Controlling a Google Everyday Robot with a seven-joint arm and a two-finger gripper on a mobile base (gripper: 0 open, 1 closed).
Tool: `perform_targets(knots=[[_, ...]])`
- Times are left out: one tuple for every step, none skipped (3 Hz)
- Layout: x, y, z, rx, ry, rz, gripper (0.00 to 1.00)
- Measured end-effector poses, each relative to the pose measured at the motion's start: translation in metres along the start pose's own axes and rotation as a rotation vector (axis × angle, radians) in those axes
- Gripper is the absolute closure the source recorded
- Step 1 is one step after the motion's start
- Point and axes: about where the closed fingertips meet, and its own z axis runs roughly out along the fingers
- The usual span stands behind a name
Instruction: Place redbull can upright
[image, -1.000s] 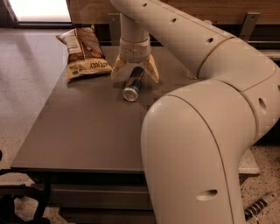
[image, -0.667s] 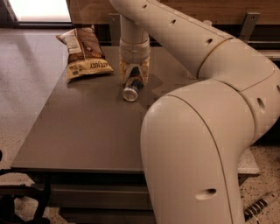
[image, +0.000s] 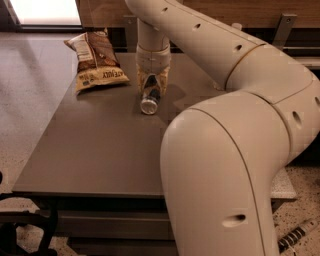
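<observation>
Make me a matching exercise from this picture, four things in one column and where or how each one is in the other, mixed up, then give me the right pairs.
Things:
1. redbull can
2. snack bag
3. claw
4. table

Place or state:
A. propped up at the table's far left corner
B. on its side, silver end toward the camera
C. pointing down, closed around the can near the table's far edge
D. grey-brown top, bearing the other things

Pairs: 1-B, 2-A, 3-C, 4-D
</observation>
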Motion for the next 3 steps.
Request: perform_targets(knots=[[-0.001,0.001,0.001,-0.001,-0.002,0.0,1.0],[-0.005,0.002,-0.012,-0.033,-0.057,-0.031,1.0],[-0.009,-0.003,-0.037,-0.069,-0.14,-0.065,1.0]])
